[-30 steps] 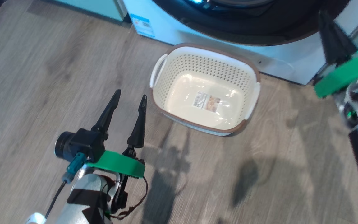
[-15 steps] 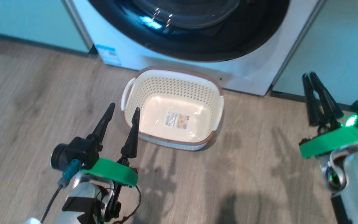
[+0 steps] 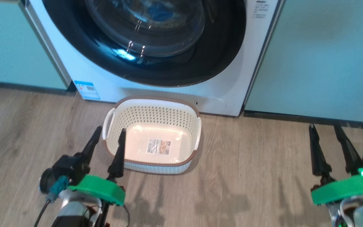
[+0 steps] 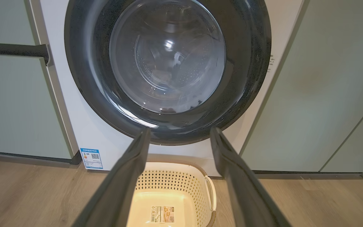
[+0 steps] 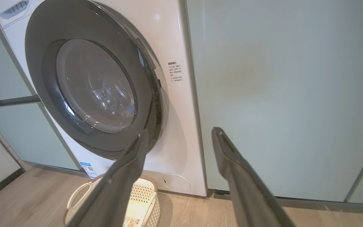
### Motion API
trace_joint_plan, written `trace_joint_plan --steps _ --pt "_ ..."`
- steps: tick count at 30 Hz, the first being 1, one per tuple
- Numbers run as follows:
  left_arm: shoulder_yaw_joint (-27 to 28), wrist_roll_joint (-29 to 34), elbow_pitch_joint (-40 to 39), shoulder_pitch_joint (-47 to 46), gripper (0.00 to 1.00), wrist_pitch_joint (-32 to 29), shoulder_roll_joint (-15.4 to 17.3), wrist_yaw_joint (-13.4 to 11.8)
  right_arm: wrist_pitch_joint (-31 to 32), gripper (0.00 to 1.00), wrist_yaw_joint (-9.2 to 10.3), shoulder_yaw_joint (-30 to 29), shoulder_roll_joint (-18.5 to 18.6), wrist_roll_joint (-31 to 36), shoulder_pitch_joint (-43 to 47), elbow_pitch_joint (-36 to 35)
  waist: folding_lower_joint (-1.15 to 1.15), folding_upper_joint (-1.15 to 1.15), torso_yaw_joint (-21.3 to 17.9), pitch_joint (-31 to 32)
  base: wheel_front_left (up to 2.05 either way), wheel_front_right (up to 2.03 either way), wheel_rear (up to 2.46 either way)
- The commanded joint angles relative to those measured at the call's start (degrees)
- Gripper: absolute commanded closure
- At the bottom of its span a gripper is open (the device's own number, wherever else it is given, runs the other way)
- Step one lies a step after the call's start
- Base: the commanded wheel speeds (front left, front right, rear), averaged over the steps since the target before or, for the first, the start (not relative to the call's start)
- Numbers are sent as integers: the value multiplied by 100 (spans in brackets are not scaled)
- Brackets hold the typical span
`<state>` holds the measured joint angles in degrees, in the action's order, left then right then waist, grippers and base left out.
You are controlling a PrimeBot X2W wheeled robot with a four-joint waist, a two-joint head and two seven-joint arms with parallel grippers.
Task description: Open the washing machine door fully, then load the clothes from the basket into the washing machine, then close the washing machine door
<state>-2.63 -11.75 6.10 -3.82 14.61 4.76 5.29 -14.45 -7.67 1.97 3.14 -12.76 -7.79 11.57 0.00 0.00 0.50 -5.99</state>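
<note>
The washing machine [image 3: 235, 88] stands between pale green cabinet panels [image 3: 320, 56], and its round door [image 3: 222, 37] is slightly ajar, the wide black rim standing off the white front at the right. Seen from the right wrist, the door's right edge stands out from the machine, with a gap behind it. The bulging glass centre [image 4: 169, 56] catches the room light, and through it I can make out the dotted steel of the drum, though what lies inside I cannot tell. Low on the front there is a blue sticker [image 3: 87, 90] at the left corner and a round cap [image 3: 213, 103] towards the right. The basket [image 3: 156, 118] sits on the wooden floor [image 3: 247, 164] just in front of the machine, right under the door, its bottom bare and glossy with a label [image 3: 158, 147] in the middle. The left gripper [image 3: 111, 129] hangs low at the basket's left end, its two dark fingers spread apart with nothing between them. One tip is over the white side handle and the other reaches just over the brown rim. From the left wrist, those fingers frame the bottom of the door and the basket below it. The right gripper [image 3: 323, 126] is off to the right above bare floor in front of the cabinet panel, well apart from the basket. Its fingers are also spread and hold nothing.
</note>
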Motion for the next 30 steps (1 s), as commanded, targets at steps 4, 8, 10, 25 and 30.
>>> trace_joint_plan --steps 4,8,10,25,30 --pt "329 -56 -183 70 0 -52 182 -118 -54 0 19 14 -23 56 328 -407 0 0 -223 233 0 0 0" --pt "353 -76 -216 174 0 -124 221 -160 -54 0 19 -69 -24 59 663 -595 0 0 -280 344 0 0 0" --pt "364 -92 -224 227 0 -163 238 -176 -54 0 19 -79 -25 53 810 -672 0 0 -304 408 0 0 0" --pt "412 -188 -364 481 0 -338 321 -283 -20 0 19 -82 -25 -67 1185 -917 0 0 -447 554 0 0 0" --pt "379 -202 -378 481 0 -346 328 -297 -18 0 19 -67 -25 -80 1185 -916 0 0 -457 536 0 0 0"
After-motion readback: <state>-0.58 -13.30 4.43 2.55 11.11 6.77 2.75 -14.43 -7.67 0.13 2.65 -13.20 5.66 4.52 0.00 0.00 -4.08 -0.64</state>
